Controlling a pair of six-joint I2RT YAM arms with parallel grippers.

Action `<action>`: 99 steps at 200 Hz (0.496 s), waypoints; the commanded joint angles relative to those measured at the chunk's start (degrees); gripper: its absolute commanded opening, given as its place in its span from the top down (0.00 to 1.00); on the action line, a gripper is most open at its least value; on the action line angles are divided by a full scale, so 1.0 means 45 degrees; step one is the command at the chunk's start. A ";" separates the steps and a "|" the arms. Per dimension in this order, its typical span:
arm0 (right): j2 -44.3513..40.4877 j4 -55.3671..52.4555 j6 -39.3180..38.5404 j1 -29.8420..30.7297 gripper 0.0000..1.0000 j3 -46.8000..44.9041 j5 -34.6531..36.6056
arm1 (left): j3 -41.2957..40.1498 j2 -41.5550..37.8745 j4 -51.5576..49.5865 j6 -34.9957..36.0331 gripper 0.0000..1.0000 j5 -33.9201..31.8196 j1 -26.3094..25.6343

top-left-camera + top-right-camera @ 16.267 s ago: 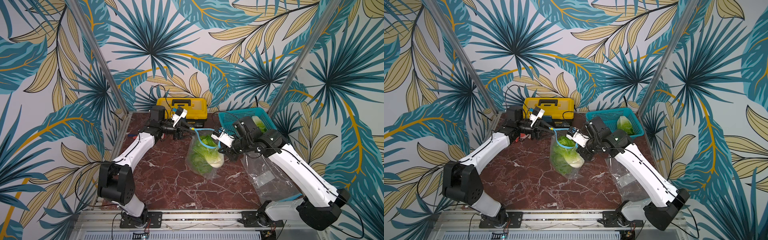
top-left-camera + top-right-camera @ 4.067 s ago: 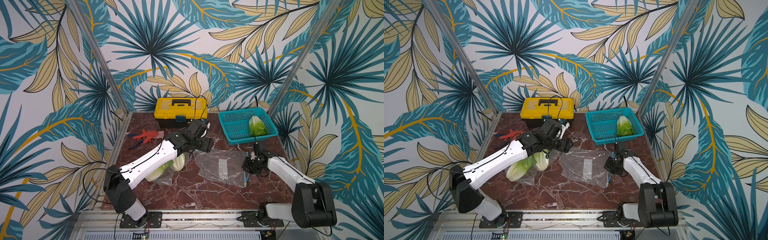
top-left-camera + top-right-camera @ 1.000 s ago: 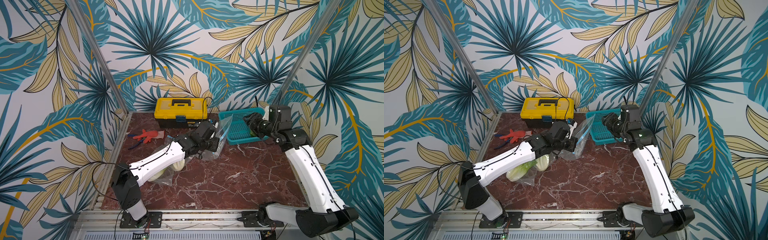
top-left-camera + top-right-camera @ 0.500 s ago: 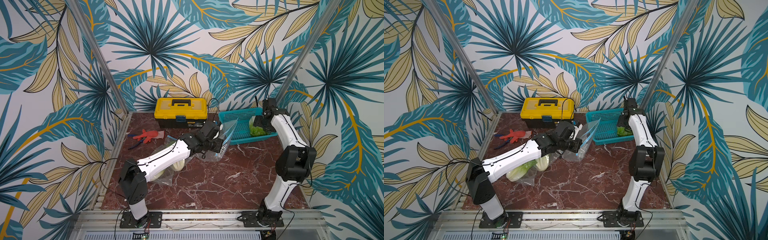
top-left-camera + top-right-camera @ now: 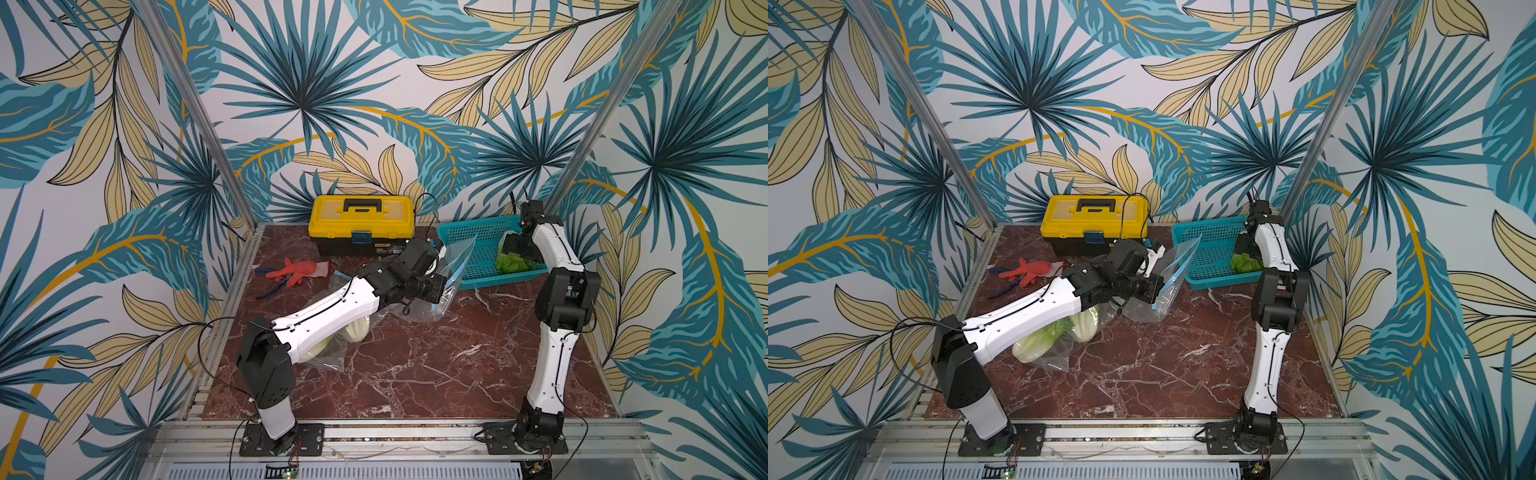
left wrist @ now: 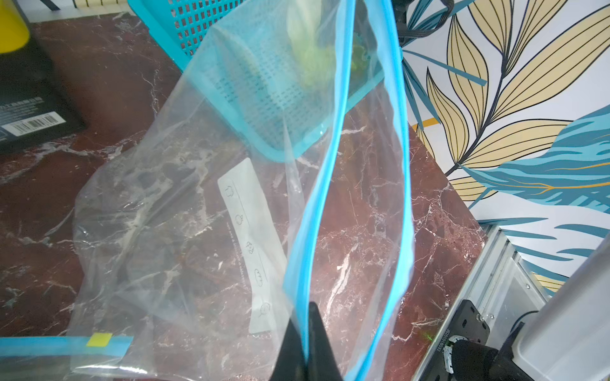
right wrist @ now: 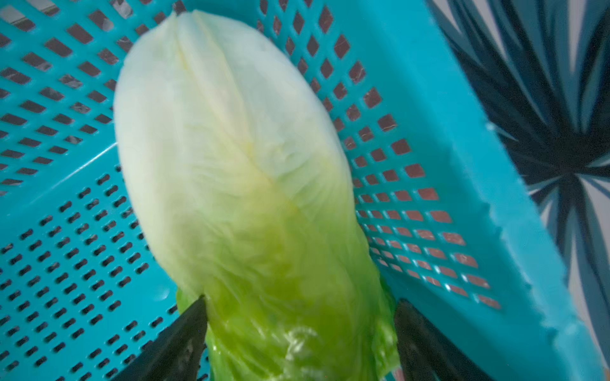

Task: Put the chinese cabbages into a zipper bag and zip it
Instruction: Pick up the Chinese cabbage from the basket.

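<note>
Cabbage (image 5: pixel 514 262) lies in the teal basket (image 5: pixel 469 245), right of centre in both top views, and our right gripper (image 7: pixel 302 300) straddles its green end, jaws spread wide. Left of it, mid-frame, our left gripper (image 6: pixel 305 316) pinches the zipper bag (image 6: pixel 198 214) by its blue rim.

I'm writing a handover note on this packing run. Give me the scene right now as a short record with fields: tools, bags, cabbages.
left tool: shut on the blue zip rim of the empty zipper bag, whose mouth stands open
right tool: open, jaws either side of the green end of the loose cabbage
loose cabbage: inside the teal basket
bagged cabbages: two, in a second clear bag on the table, partly under the left arm
second bag's zip: cannot tell
left to do: loose cabbage not yet bagged
</note>
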 commanded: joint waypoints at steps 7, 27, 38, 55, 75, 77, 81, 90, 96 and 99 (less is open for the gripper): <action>0.0692 -0.0165 -0.0054 -0.0233 0.13 0.0302 -0.1514 | 0.0110 0.0140 -0.0181 0.0268 1.00 0.0136 0.0062; 0.1154 -0.0150 -0.0061 -0.0295 0.15 0.0644 -0.2373 | 0.0048 0.0083 -0.0197 0.0291 1.00 0.0078 0.0071; 0.1359 -0.0177 -0.0060 -0.0293 0.18 0.0741 -0.2495 | 0.0010 0.0043 -0.0217 0.0295 1.00 0.0044 0.0062; 0.1487 -0.0077 0.0022 -0.0325 0.26 0.0725 -0.2825 | -0.0118 -0.0034 -0.0227 0.0238 1.00 -0.0009 0.0062; 0.1278 -0.0011 0.0092 -0.0358 0.43 0.0630 -0.3185 | -0.0225 -0.0104 -0.0239 0.0208 1.00 -0.0079 0.0062; 0.1250 -0.0008 0.0069 -0.0351 0.45 0.0625 -0.3242 | -0.0225 -0.0112 -0.0252 0.0208 1.00 -0.0086 0.0062; 0.1160 -0.0021 0.0055 -0.0349 0.50 0.0587 -0.3325 | -0.0240 -0.0108 -0.0245 0.0195 1.00 -0.0108 0.0064; 0.0829 0.0096 0.0142 -0.0349 0.61 0.0456 -0.3482 | -0.0266 -0.0129 -0.0261 0.0192 1.00 -0.0159 0.0057; 0.0563 0.0227 0.0179 -0.0349 0.67 0.0325 -0.3613 | -0.0265 -0.0140 -0.0249 0.0205 1.00 -0.0201 0.0062; 0.0421 0.0294 0.0182 -0.0353 0.69 0.0219 -0.3715 | -0.0279 -0.0142 -0.0257 0.0207 1.00 -0.0227 0.0064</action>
